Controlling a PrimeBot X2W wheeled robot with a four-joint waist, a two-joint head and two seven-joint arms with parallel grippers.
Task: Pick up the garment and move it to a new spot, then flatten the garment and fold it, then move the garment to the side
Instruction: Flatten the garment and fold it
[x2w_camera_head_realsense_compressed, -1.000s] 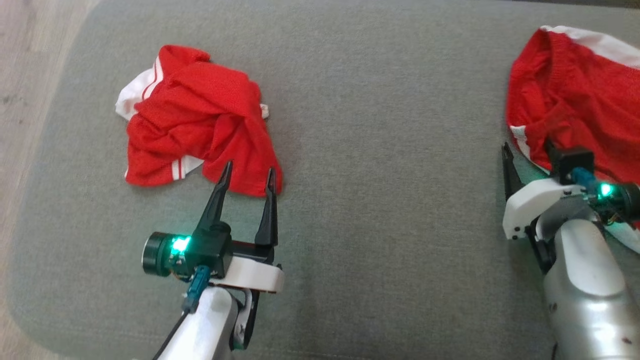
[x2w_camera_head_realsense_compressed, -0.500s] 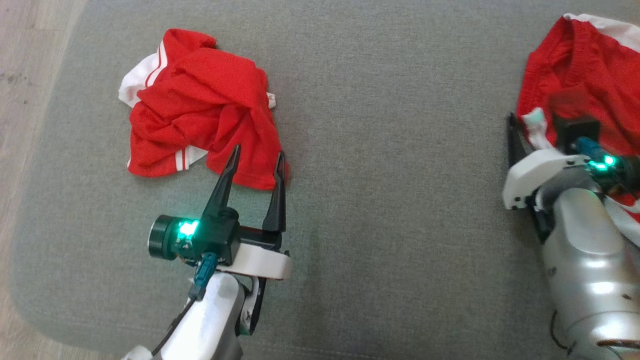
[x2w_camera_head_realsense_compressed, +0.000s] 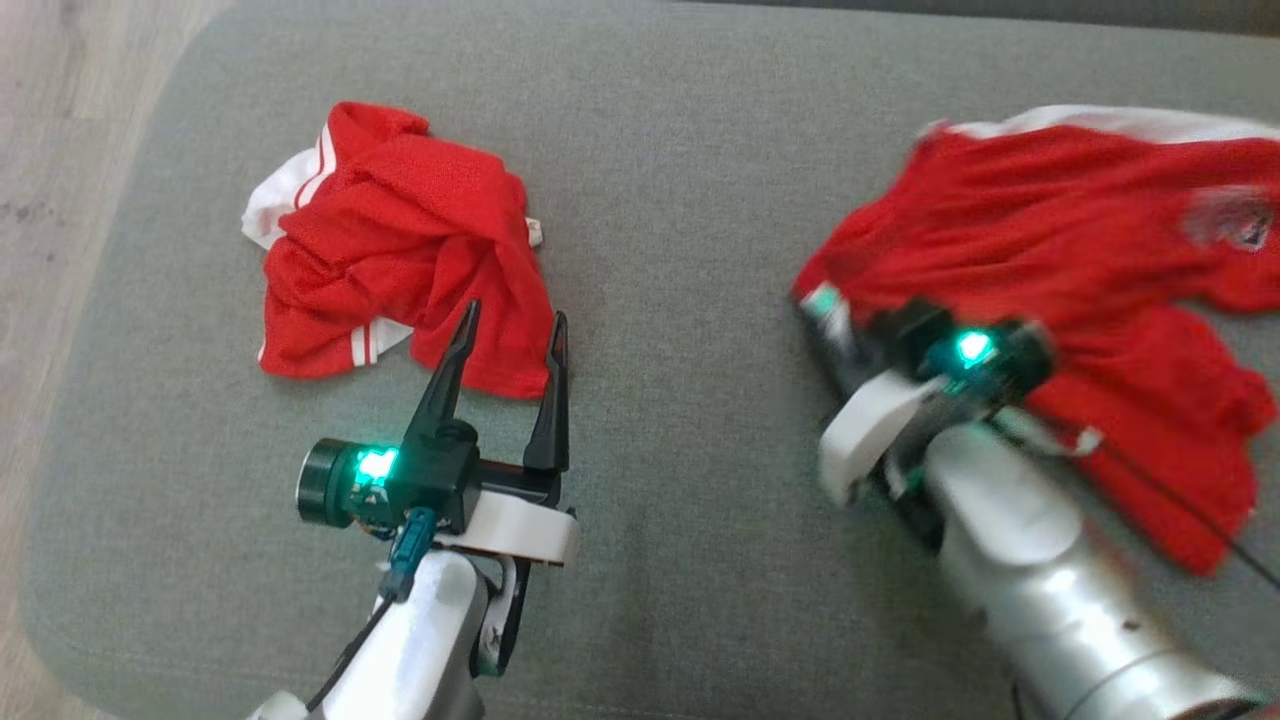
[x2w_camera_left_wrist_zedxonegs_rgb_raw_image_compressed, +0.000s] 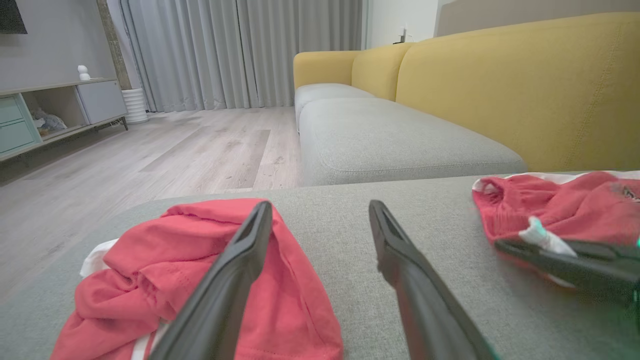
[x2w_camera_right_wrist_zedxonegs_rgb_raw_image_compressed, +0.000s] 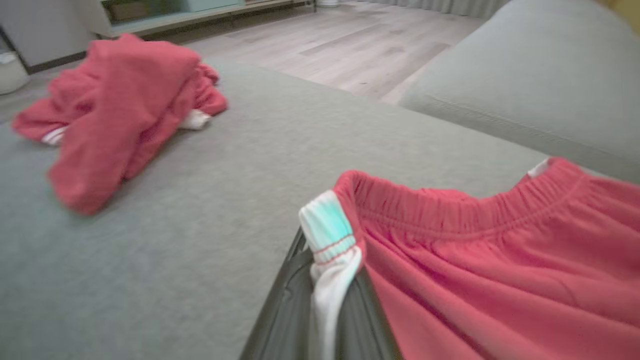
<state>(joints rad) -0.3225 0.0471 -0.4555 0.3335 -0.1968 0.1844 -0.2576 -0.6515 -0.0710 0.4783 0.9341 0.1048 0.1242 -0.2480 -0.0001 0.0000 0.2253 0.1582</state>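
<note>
The garment (x2w_camera_head_realsense_compressed: 1050, 220) is a pair of red shorts with white side trim, stretched out and blurred at the right of the grey cushion. My right gripper (x2w_camera_head_realsense_compressed: 825, 310) is shut on the white-striped end of its elastic waistband (x2w_camera_right_wrist_zedxonegs_rgb_raw_image_compressed: 327, 232); in the right wrist view the garment (x2w_camera_right_wrist_zedxonegs_rgb_raw_image_compressed: 475, 260) trails to the right from the right gripper (x2w_camera_right_wrist_zedxonegs_rgb_raw_image_compressed: 325, 250). My left gripper (x2w_camera_head_realsense_compressed: 515, 312) is open and holds nothing, its fingertips at the near edge of a second crumpled red garment (x2w_camera_head_realsense_compressed: 400, 230). In the left wrist view the left gripper (x2w_camera_left_wrist_zedxonegs_rgb_raw_image_compressed: 320, 205) has one finger over that garment (x2w_camera_left_wrist_zedxonegs_rgb_raw_image_compressed: 200, 250).
Everything lies on a wide grey seat cushion (x2w_camera_head_realsense_compressed: 700, 150). Wooden floor (x2w_camera_head_realsense_compressed: 50, 150) runs past its left edge. A yellow sofa back (x2w_camera_left_wrist_zedxonegs_rgb_raw_image_compressed: 500, 85) and another grey cushion (x2w_camera_left_wrist_zedxonegs_rgb_raw_image_compressed: 390, 140) stand beyond, with a low cabinet (x2w_camera_left_wrist_zedxonegs_rgb_raw_image_compressed: 50, 110) and curtains farther off.
My right gripper has shut on the garment's waistband and dragged it left toward the middle of the cushion, stretching it out. The left gripper has stayed open and hardly moved. The camera shifted slightly.
</note>
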